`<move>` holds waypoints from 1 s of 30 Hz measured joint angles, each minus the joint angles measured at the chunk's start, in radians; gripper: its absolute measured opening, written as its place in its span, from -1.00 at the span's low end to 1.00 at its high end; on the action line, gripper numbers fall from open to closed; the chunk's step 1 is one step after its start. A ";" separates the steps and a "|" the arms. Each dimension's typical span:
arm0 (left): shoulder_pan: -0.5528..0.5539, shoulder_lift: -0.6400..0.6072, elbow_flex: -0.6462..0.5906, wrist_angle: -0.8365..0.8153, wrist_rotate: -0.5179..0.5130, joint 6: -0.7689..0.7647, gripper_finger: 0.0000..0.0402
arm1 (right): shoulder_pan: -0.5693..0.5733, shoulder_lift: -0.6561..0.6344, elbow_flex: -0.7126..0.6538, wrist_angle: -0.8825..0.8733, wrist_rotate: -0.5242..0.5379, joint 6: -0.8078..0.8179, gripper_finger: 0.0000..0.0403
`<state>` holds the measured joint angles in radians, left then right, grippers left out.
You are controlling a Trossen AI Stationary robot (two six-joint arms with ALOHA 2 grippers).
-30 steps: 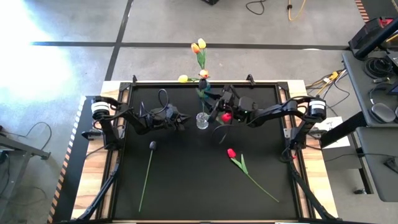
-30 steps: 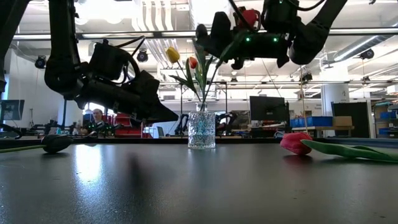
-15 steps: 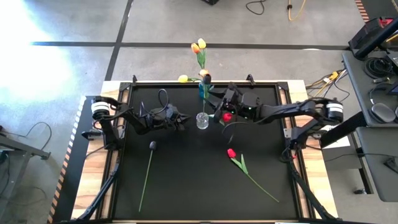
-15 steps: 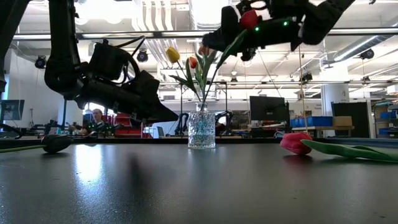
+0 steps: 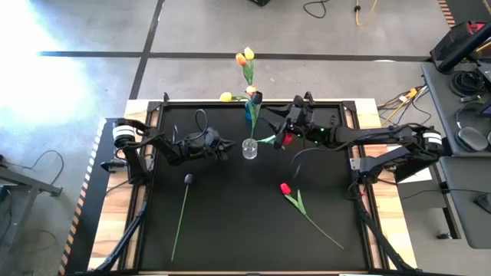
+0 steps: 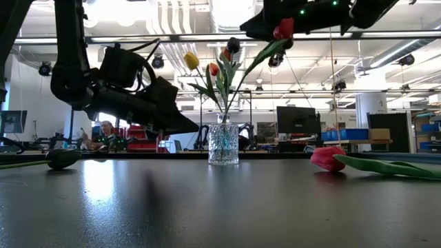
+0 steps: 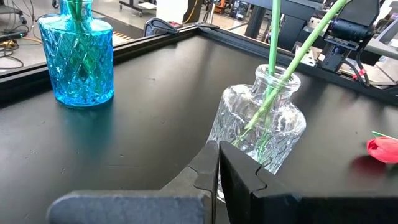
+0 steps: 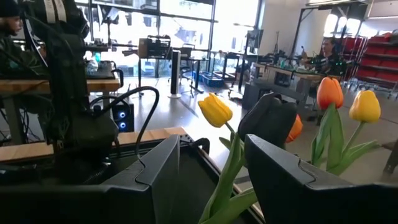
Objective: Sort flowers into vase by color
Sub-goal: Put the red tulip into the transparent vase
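A clear glass vase (image 5: 249,148) stands mid-table and holds two green stems (image 7: 272,56). One stem slants toward the table's right and carries a red tulip head (image 5: 288,139), which also shows in the low view (image 6: 282,29). My right gripper (image 5: 287,126) hovers just above that head, with its fingers open (image 8: 212,149). My left gripper (image 5: 228,150) is shut (image 7: 217,158) and stands a little left of the clear vase. A blue vase (image 7: 76,56) behind it holds yellow and orange tulips; the upright dark tulip stands in the clear vase. A red tulip (image 5: 285,188) and a dark tulip (image 5: 188,179) lie on the table.
The table top (image 5: 230,222) is black with a raised frame. The lying red tulip's stem runs to the near right (image 5: 330,238). The dark tulip's stem runs toward the near left (image 5: 176,234). The blue vase stands at the far edge, close behind the clear vase.
My right gripper has moved up and toward the table's right edge, away from the clear vase. The red tulip head has swung a little to the right with it, while the stem's foot has stayed in the clear vase.
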<state>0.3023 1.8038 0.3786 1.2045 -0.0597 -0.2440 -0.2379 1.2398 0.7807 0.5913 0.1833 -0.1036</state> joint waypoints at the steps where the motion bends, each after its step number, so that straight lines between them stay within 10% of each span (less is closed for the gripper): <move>1: 0.000 0.000 0.000 0.000 0.000 0.000 -1.00 | 0.000 -0.002 0.000 -0.003 0.000 0.000 -0.14; 20: 0.000 0.000 0.000 0.000 0.000 0.004 -1.00 | 0.002 -0.014 0.017 0.066 -0.017 -0.075 -0.14; 30: 0.000 0.000 -0.001 -0.002 0.001 0.006 -1.00 | 0.103 -0.064 0.232 -0.426 -0.004 -0.273 -0.27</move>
<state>0.3019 1.8042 0.3779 1.2023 -0.0589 -0.2376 -0.1353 1.1756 1.0127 0.1650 0.1796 -0.3762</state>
